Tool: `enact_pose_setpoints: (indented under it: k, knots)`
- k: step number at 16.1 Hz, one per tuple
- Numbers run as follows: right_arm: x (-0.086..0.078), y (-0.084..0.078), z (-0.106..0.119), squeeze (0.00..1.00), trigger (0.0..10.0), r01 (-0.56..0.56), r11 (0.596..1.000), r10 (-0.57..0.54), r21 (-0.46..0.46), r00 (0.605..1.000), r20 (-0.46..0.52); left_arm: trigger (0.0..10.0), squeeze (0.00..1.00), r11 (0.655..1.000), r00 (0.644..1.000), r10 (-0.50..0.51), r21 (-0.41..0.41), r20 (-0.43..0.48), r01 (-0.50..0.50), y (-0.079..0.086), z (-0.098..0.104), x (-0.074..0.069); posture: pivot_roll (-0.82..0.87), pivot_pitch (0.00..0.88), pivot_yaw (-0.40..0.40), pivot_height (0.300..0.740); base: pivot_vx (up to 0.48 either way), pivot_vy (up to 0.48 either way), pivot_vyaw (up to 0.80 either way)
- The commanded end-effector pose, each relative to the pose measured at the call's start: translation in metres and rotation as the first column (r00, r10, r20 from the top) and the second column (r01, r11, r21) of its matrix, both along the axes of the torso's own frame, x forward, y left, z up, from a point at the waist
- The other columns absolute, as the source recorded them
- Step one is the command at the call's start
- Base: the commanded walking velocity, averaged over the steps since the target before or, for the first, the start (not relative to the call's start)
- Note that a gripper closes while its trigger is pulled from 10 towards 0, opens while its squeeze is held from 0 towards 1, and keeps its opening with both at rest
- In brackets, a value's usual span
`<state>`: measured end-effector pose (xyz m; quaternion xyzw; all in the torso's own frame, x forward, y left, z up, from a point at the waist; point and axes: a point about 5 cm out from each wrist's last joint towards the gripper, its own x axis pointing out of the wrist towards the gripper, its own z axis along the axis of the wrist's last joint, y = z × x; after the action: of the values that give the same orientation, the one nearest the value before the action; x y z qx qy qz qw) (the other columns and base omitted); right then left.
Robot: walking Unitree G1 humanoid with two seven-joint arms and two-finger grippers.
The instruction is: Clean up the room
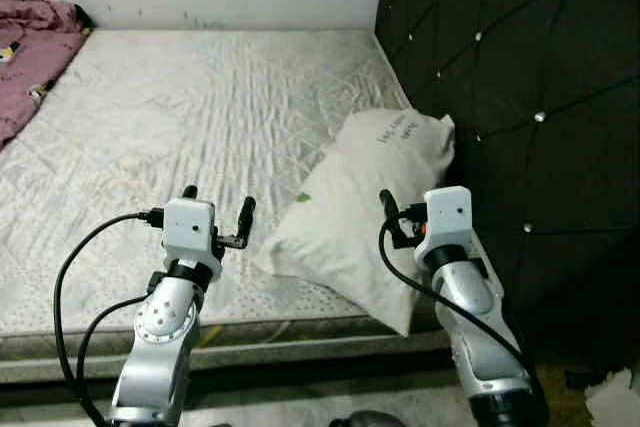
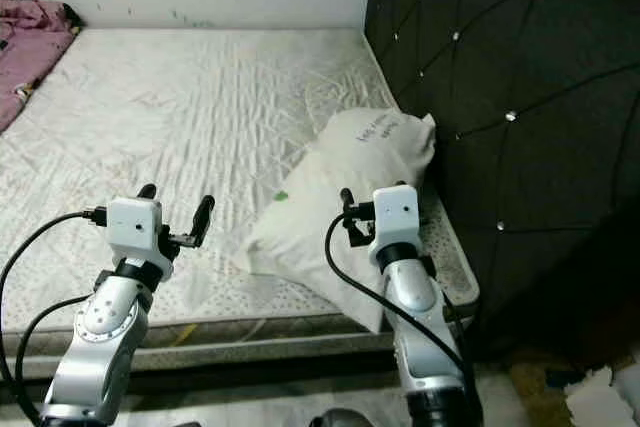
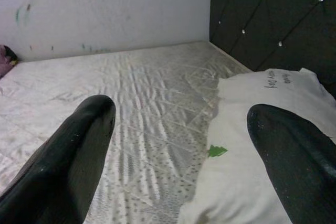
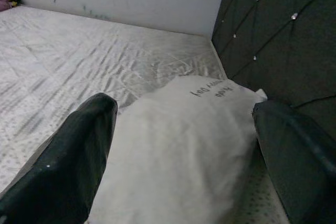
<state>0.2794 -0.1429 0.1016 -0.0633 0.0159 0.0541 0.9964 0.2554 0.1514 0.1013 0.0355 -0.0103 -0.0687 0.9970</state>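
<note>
Jaws spread wide on both grippers, nothing held. From the left eye view: left gripper [image 1: 217,205] raised over the near edge of the mattress [image 1: 180,117]; right gripper [image 1: 400,215] just above the near flank of the white pillow [image 1: 365,197], which lies tilted against the black tufted headboard [image 1: 520,97] at the bed's right corner; crumpled pink blanket [image 1: 30,47] at the far left. Same layout from the right eye view. Left wrist view: pillow edge with a small green mark [image 3: 216,151] between the fingers. Right wrist view: pillow bulk centred, printed lettering [image 4: 212,91] on top. Probably light, soft, yielding; best pinched at a corner or seam. No containers visible.
</note>
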Motion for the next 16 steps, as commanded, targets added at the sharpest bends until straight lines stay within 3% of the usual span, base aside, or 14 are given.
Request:
enact_pose_setpoints:
  k: [1, 5, 14, 16]
  knots:
    - [0.0013, 0.0006, 0.001, 0.0, 10.0, -0.003, 1.0, 0.003, 0.004, 1.0, -0.001, 10.0, 0.0, 1.0, 1.0, 0.003, 0.011, -0.006, -0.003, 0.0016, -0.0006, 0.0003, 0.01, 0.0, -0.006, 0.74, 0.0, -0.319, 0.0]
    - [0.0018, 0.0009, 0.0006, 0.0, 10.0, -0.007, 1.0, 0.007, 0.0, 1.0, -0.002, 10.0, 0.0, 1.0, 1.0, 0.005, 0.01, -0.005, -0.005, 0.0014, -0.0008, 0.0004, 0.01, 0.0, -0.009, 0.74, 0.0, -0.311, 0.0]
    - [0.001, 0.0038, 0.0024, 0.0, 10.0, -0.028, 0.999, 0.028, -0.014, 1.0, 0.011, 10.0, 0.0, 1.0, 1.0, -0.005, -0.011, 0.002, 0.005, 0.001, 0.0004, 0.0001, 0.01, 0.0, -0.01, 0.74, 0.0, 0.0, 0.0]
    - [0.0009, 0.0053, 0.0034, 0.0, 10.0, -0.033, 0.999, 0.033, -0.019, 0.999, 0.016, 10.0, 0.0, 1.0, 1.0, -0.009, -0.014, 0.005, 0.009, 0.001, 0.0012, 0.0005, 0.01, 0.0, -0.011, 0.74, 0.0, 0.0, 0.64]
